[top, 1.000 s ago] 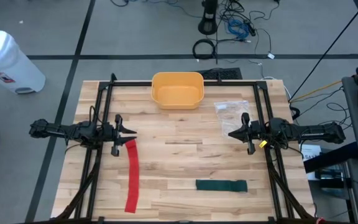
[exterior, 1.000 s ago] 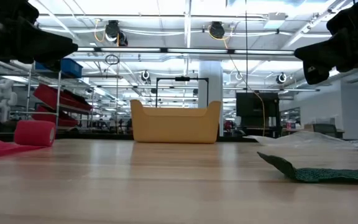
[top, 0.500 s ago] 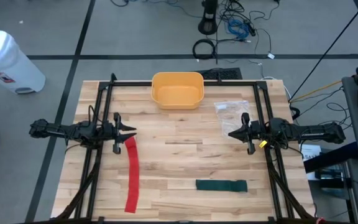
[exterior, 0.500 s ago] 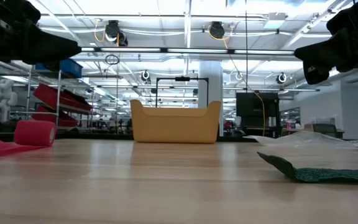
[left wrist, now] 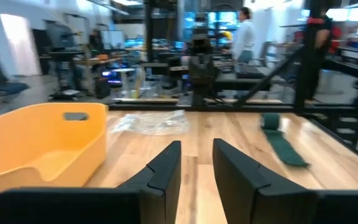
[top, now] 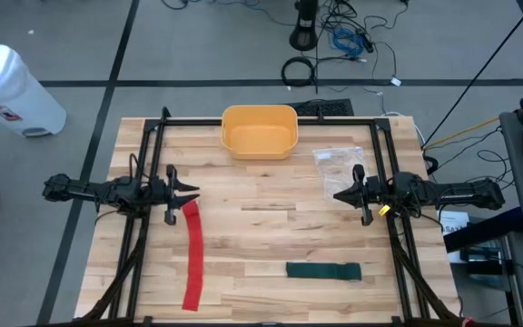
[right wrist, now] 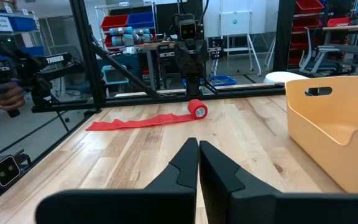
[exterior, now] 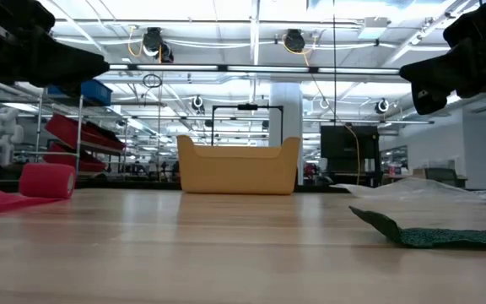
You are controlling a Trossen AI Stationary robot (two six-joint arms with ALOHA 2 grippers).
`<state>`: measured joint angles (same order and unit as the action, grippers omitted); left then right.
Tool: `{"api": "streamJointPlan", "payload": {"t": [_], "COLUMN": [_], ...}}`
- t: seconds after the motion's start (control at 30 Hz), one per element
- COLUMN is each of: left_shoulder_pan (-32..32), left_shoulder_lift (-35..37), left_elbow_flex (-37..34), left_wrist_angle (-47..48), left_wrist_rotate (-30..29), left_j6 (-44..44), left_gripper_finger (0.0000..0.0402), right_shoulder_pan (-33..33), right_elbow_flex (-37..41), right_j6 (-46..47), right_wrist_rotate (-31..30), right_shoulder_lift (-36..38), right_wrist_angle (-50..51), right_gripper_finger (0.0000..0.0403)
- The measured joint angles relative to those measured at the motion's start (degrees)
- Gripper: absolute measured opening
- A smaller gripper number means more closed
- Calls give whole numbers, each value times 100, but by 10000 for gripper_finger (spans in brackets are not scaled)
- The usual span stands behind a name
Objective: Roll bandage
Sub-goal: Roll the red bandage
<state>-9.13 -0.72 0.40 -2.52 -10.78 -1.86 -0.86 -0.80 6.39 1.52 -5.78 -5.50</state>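
Red bandage (top: 192, 255) lies partly rolled on the left half of the wooden desk (top: 261, 236), its rolled end just beside the left tool (top: 192, 190), whose fingers stand a little apart above the desk, holding nothing. Across the desk, the right tool (top: 338, 194) hovers with fingers pressed together, near a clear plastic wrapper (top: 337, 160), with a yellow bin (top: 259, 132) at the far edge and a partly rolled green bandage (top: 323, 271) near the front.

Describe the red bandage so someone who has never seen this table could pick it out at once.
Start from the wooden slatted table and go to its left half, just in front of the left gripper. There the red fabric bandage lies as a long flat strip toward the near edge, its far end already wound into a small roll. The dark green bandage strip, on the right, is shorter and rolled up at its right end.
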Motion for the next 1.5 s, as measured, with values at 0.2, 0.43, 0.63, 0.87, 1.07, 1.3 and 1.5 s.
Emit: {"api": "streamJointPlan", "payload": {"t": [0.2,0.43,0.63,0.87,1.07,1.3,1.5], "left_shoulder_pan": [-1,-2,0,-2,0,-2,0], "left_shoulder_lift": [0,-1,-137,-907,-1936,-3388,-4262], "left_elbow_flex": [0,329,1281,2891,4272,5914,6118], "left_wrist_angle": [35,54,514,1238,1239,1399,2578], "left_wrist_rotate": [413,436,448,460,454,456,488], "left_j6": [16,153,151,-9,-601,-923,-1032], "left_gripper_finger": [10,3,2,1,1,7,16], "right_shoulder_pan": [2,2,1,1,2,2,0], "right_elbow_flex": [-2,0,-2,-1,-2,-2,-2], "right_j6": [-2,0,-1,228,1088,1058,1198], "right_wrist_rotate": [0,0,0,-2,-2,4,28], "right_shoulder_lift": [0,1,1,2,0,0,0], "right_wrist_angle": [0,0,-12,-32,-30,-25,-10], "right_gripper_finger": [0,0,0,0,0,0,0]}}
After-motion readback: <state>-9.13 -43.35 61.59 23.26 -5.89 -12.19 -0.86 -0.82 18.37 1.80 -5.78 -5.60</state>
